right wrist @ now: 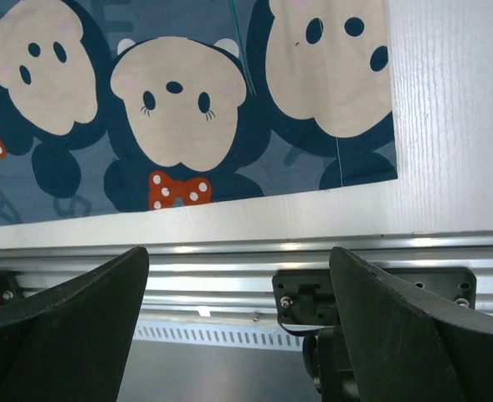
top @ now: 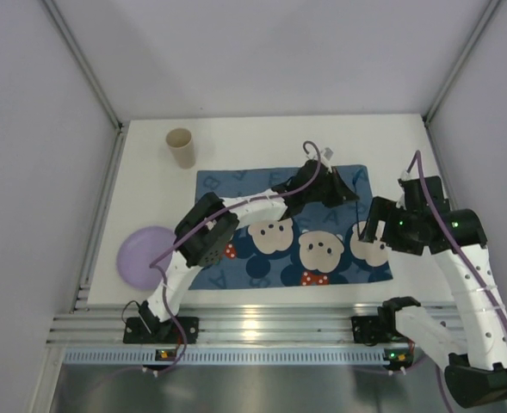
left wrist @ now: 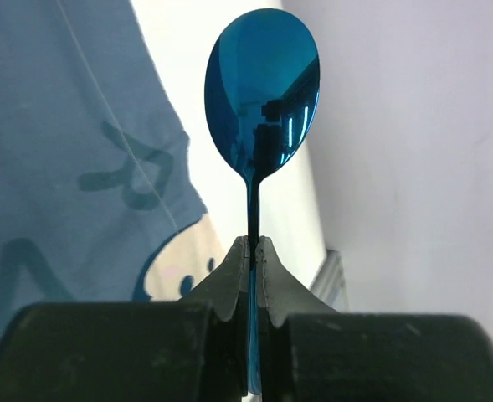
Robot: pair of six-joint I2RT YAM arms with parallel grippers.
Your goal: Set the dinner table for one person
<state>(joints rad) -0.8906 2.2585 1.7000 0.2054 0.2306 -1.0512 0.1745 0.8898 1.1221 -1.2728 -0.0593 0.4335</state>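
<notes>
**Table-setting, cutlery stage.** The left gripper (left wrist: pixel 253 251) is clamping the thin handle of a mirrored blue spoon (left wrist: pixel 263 92) between closed fingers. The bowl is pointing away from the wrist, a hold that likely suits laying the spoon down lengthwise. This arm is reaching across the blue cartoon-mouse placemat (top: pixel 227 185) towards the right gripper, apparently to hand the spoon over. In the overhead view the spoon is hidden, so whether it is touching the cloth cannot be told. The right gripper (right wrist: pixel 238 255) is hanging wide open and empty by the placemat's right edge, close to the left gripper. The dinner table (top: pixel 253 142) is bearing the placemat at its middle. A purple plate (top: pixel 141 254) is lying off the cloth to the left, and a beige cup (top: pixel 182 148) is standing beyond its far left corner. Neither is yet in the setting.
</notes>
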